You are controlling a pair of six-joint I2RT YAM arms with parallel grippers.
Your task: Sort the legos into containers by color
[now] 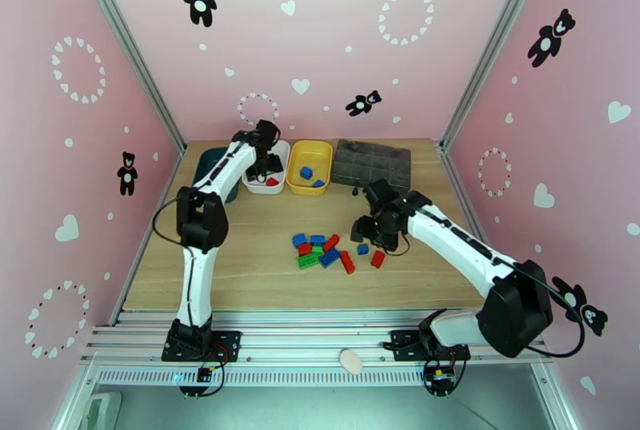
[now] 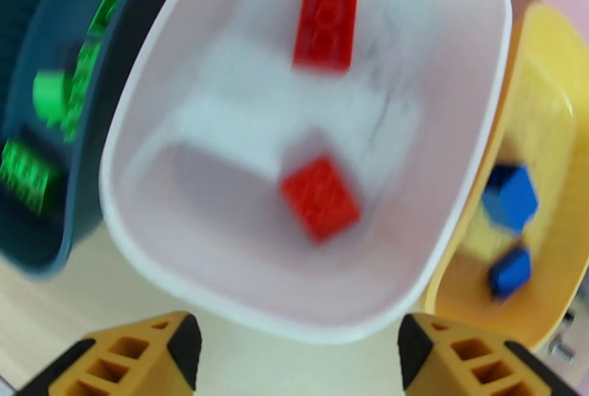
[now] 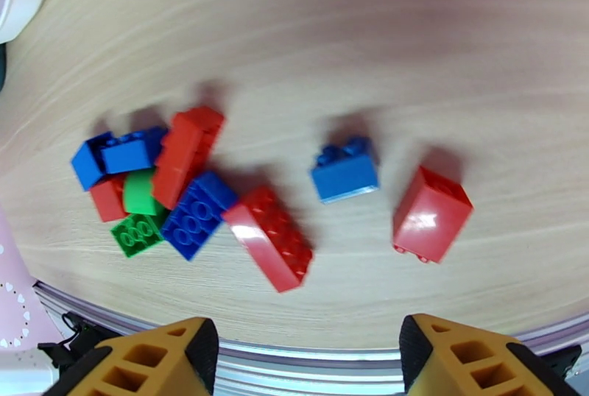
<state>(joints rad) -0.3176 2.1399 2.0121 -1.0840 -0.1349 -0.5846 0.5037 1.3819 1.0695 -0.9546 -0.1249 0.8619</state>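
From above, the left gripper (image 1: pixel 266 170) hangs over the white tray (image 1: pixel 280 158) at the table's (image 1: pixel 240 264) far edge. That tray sits between the teal tray (image 1: pixel 210 161) and the yellow tray (image 1: pixel 314 153), and a dark box (image 1: pixel 372 162) lies right of the yellow one. The right gripper (image 1: pixel 370 233) is above the table's middle, beside the pile of legos (image 1: pixel 318 250). A blue brick (image 1: pixel 362 248) and a red brick (image 1: pixel 378 258) lie just right of the pile.

The left wrist view is blurred. The left fingers (image 2: pixel 140 353) stand wide apart with nothing between them, at the white tray's near rim. In that tray lie a long red lego (image 2: pixel 326 18) and a square red lego (image 2: pixel 320 199). Green legos (image 2: pixel 29 173) lie in the teal tray, and a blue pair (image 2: pixel 509 197) in the yellow.

At the right wrist, the fingers (image 3: pixel 471 357) are also spread and empty. The blue brick and red brick lie side by side, not touching. Left of them the pile holds red, blue and green pieces packed together.
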